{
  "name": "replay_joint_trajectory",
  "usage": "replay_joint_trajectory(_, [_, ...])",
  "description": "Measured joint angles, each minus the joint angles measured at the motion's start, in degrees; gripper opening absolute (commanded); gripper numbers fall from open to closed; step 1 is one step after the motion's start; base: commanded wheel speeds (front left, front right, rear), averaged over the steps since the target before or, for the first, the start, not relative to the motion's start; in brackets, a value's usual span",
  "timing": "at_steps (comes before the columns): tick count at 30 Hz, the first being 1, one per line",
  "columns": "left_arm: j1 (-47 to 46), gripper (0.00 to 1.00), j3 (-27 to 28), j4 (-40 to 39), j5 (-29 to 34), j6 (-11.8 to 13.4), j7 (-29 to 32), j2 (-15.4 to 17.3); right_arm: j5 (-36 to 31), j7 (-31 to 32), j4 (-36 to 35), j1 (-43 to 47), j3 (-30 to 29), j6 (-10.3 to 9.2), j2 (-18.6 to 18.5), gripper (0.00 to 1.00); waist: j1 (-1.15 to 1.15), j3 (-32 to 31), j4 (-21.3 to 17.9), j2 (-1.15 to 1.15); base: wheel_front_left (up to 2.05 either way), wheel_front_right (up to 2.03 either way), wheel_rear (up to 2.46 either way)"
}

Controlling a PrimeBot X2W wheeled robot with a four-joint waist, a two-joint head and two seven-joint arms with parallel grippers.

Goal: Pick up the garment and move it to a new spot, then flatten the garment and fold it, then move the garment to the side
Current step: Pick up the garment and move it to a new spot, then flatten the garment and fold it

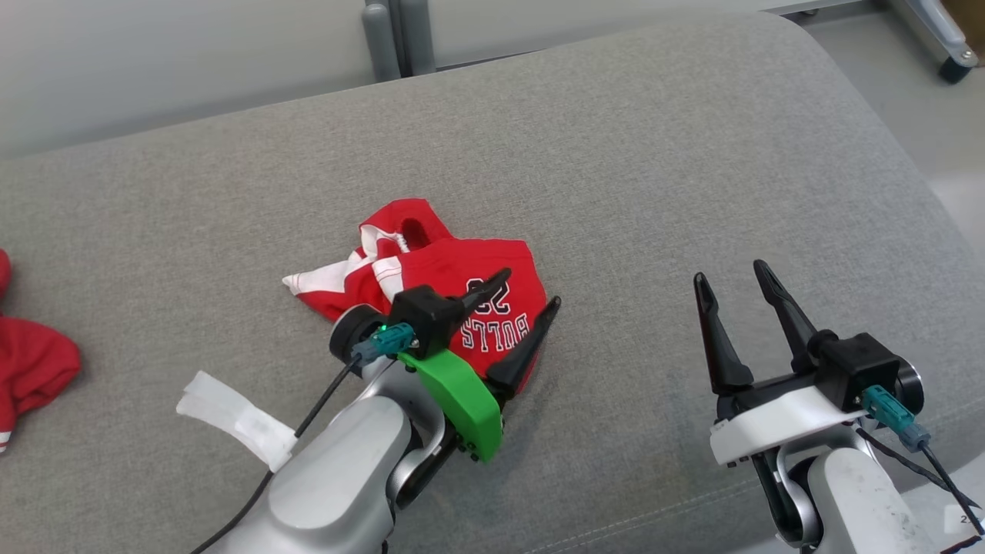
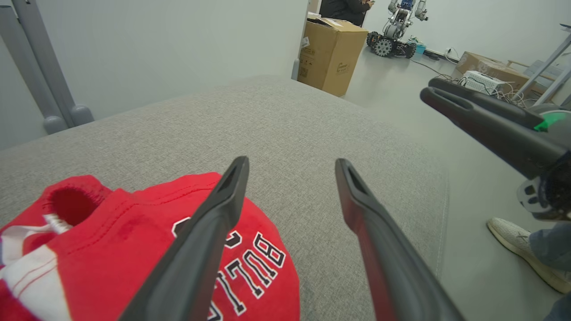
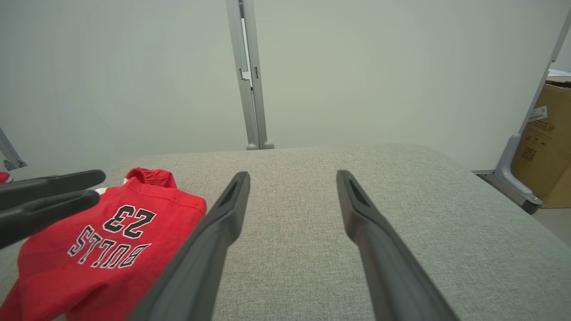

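A small red jersey point(image 1: 454, 285) with white trim and "BULLS 23" lettering lies crumpled on the grey cushion point(image 1: 616, 169). My left gripper point(image 1: 529, 288) hovers open over the jersey's right edge, one finger above the lettering and the other past the hem. The left wrist view shows the jersey point(image 2: 111, 249) under the left finger, with part of the jersey and some bare cushion between the fingers of that gripper point(image 2: 292, 166). My right gripper point(image 1: 729, 277) stands open to the right, apart from the garment, nothing between its fingers. In the right wrist view the jersey point(image 3: 107, 249) lies to the left of this gripper point(image 3: 293, 177).
Another red garment point(image 1: 31, 362) lies at the cushion's left edge. A white strip point(image 1: 231, 419) hangs by my left forearm. Past the cushion's right edge are a person's shoe point(image 2: 526, 249), cardboard boxes point(image 2: 332, 53) and another wheeled robot point(image 2: 395, 31). A grey post point(image 3: 250, 71) stands behind.
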Motion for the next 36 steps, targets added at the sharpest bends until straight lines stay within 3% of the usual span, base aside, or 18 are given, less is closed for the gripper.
replay_joint_trajectory(8, [0.0, 1.0, 4.85, 1.38, 1.51, 5.48, -1.76, 0.0, -0.42, 0.0, -0.26, 0.69, -0.54, 0.09, -0.67, 1.0, 0.0, -0.79, 3.94, 0.0, 0.0, 0.0, 0.0])
replay_joint_trajectory(11, [0.25, 1.0, 5.47, 1.68, 2.27, 7.37, -2.2, 0.76, -0.65, 0.0, -0.19, 0.69, -0.29, 0.93, -1.35, 1.0, 0.0, -1.3, 5.82, 0.0, 0.0, 0.0, 0.0])
replay_joint_trajectory(19, [6.15, 1.0, 8.32, 1.23, 3.53, 11.04, -2.7, 5.9, -1.7, 0.01, 4.37, 0.64, 2.54, 2.78, -2.92, 1.0, 0.0, -2.89, 11.47, 0.0, 0.0, 0.0, 0.0])
replay_joint_trajectory(28, [12.41, 1.0, 14.55, -1.07, 1.27, 12.36, -3.21, 8.99, -2.68, 5.68, 9.06, -5.08, 6.38, 4.59, -3.55, 1.0, 0.0, -4.24, 18.36, 0.0, 0.0, 0.0, 0.0])
replay_joint_trajectory(36, [15.38, 1.0, 16.24, -2.96, 0.47, 12.43, -3.25, 8.99, -2.16, 11.82, 15.13, -9.37, 8.61, 5.13, -4.41, 1.0, 0.0, -4.99, 24.17, 0.0, 0.0, 0.0, 0.0])
